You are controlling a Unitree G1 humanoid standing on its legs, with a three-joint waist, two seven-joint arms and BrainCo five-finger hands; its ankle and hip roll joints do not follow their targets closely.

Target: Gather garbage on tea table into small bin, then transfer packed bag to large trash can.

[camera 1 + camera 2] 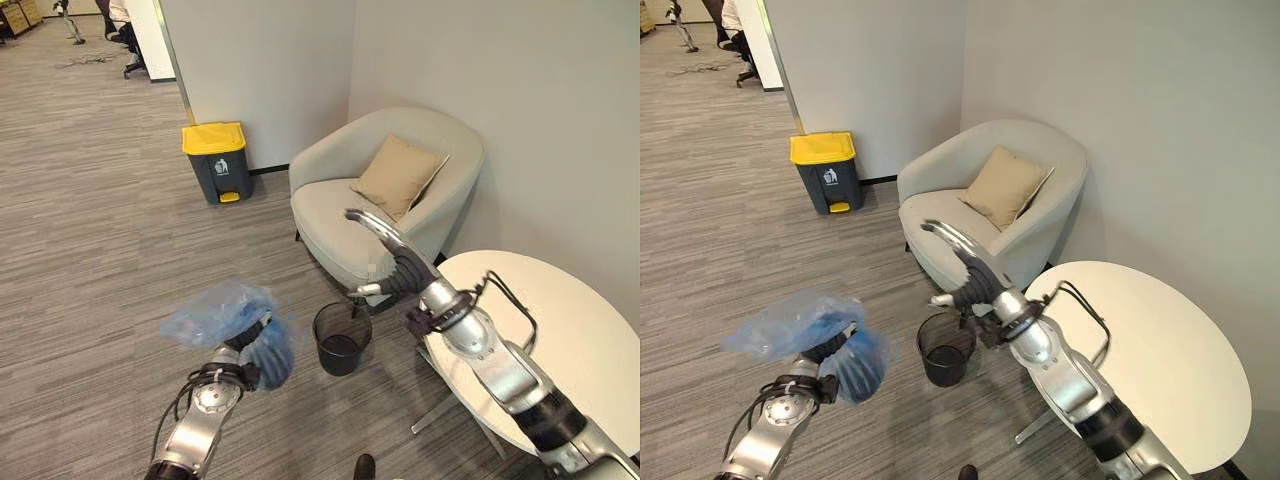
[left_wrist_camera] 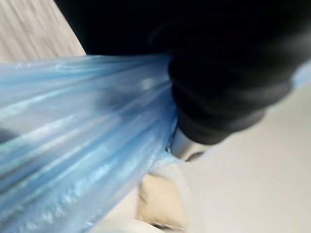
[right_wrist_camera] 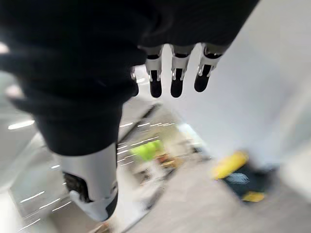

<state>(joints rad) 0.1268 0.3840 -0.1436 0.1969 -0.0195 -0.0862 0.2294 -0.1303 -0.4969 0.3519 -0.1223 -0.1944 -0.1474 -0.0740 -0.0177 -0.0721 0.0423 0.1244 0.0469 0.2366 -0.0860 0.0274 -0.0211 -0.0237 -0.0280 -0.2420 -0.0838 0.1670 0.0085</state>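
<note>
Blue bag hangs clear of the floor, gathered in the left robot hand, whose fingers curl round its bunched neck. Thin, soft, slippery film: hold the twisted neck tightly. The right robot hand hovers open-fingered.

Grey striped carpet, pale walls — beige armchair with tan cushion.

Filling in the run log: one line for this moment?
left hand: shut on blue bag, held up | right hand: open, empty | small bin: no liner | large can: lid shut
</note>
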